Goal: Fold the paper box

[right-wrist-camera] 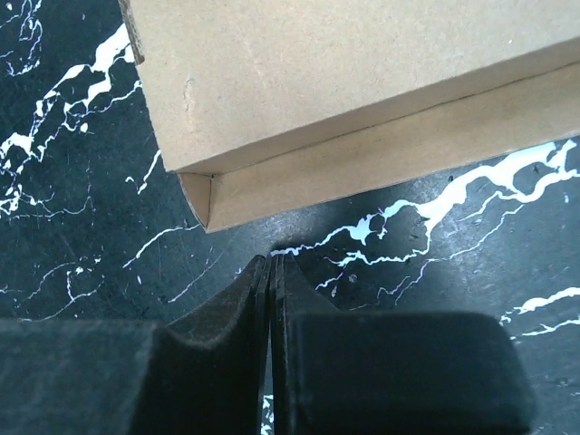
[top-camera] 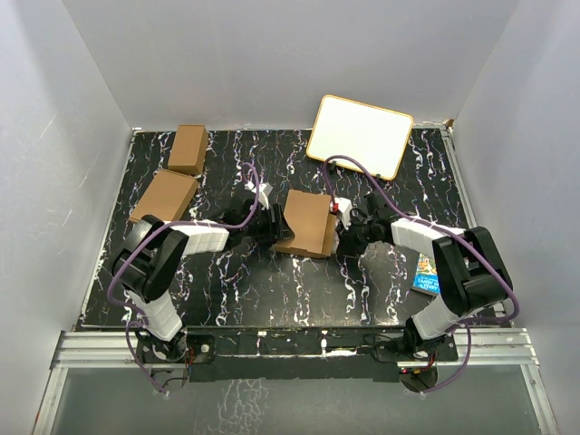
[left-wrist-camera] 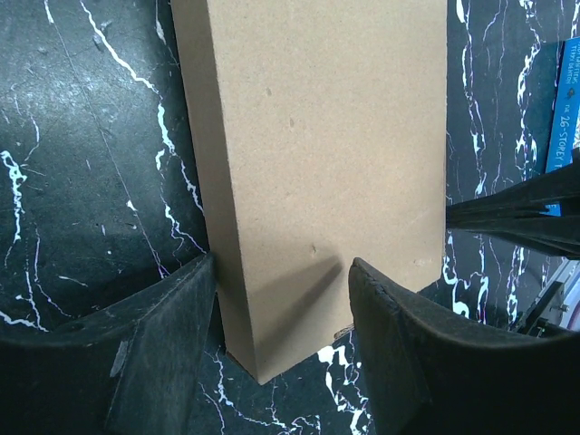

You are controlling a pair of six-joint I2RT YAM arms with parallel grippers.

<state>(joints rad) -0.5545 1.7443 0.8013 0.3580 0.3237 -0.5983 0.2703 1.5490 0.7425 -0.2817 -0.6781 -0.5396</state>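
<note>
The paper box [top-camera: 306, 222] is a shallow, partly closed brown cardboard form lying mid-table between both arms. My left gripper [top-camera: 270, 223] is at its left end. In the left wrist view the box [left-wrist-camera: 335, 154] fills the middle, and my left gripper [left-wrist-camera: 283, 313] is open, its fingers [left-wrist-camera: 172, 344] straddling the box's near corner without clamping it. My right gripper [top-camera: 343, 228] is at the box's right end. In the right wrist view it [right-wrist-camera: 272, 261] is shut and empty, its tips on the table just short of the box's side wall [right-wrist-camera: 390, 149].
Two other brown cartons [top-camera: 188, 148] [top-camera: 165, 195] stand at the back left. A white board with an orange rim [top-camera: 361, 136] lies at the back right. A blue book [top-camera: 426, 272] lies beside the right arm, also in the left wrist view [left-wrist-camera: 566, 100].
</note>
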